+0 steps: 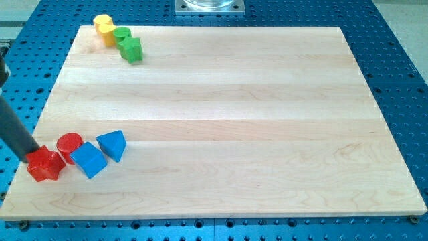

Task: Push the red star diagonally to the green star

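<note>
The red star (45,165) lies near the board's bottom left corner. My tip (31,155) touches its upper left edge; the dark rod rises from there to the view's left edge. The green star (132,49) lies near the top left of the board. A red cylinder (69,144) sits just right of and above the red star, touching or nearly touching it.
A blue cube (88,160) and a blue triangular block (112,144) sit right of the red cylinder. A green cylinder (122,35) and a yellow block (104,28) lie up-left of the green star. The wooden board (227,120) rests on a blue perforated table.
</note>
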Tool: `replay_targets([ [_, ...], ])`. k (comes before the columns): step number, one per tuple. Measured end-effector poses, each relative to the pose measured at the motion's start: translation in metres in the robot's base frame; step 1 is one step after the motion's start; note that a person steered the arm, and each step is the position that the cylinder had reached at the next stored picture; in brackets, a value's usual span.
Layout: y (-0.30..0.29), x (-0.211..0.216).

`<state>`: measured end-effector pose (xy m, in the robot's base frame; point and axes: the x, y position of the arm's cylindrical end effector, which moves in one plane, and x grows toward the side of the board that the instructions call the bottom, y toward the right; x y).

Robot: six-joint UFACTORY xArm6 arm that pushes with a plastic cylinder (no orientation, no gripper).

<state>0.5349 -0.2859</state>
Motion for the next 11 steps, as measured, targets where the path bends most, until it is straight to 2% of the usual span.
replay_targets([
  [1,-0.001,0.050],
  [2,0.018,0.071],
  [3,0.049,0.048],
  [4,0.028,-0.006],
  [5,0.027,-0.020],
  [6,0.027,-0.106],
  [7,0.032,-0.140],
  [8,0.017,-0.084],
  [9,0.005,-0.138],
  [10,-0.001,-0.167],
  [11,-0.017,-0.170],
])
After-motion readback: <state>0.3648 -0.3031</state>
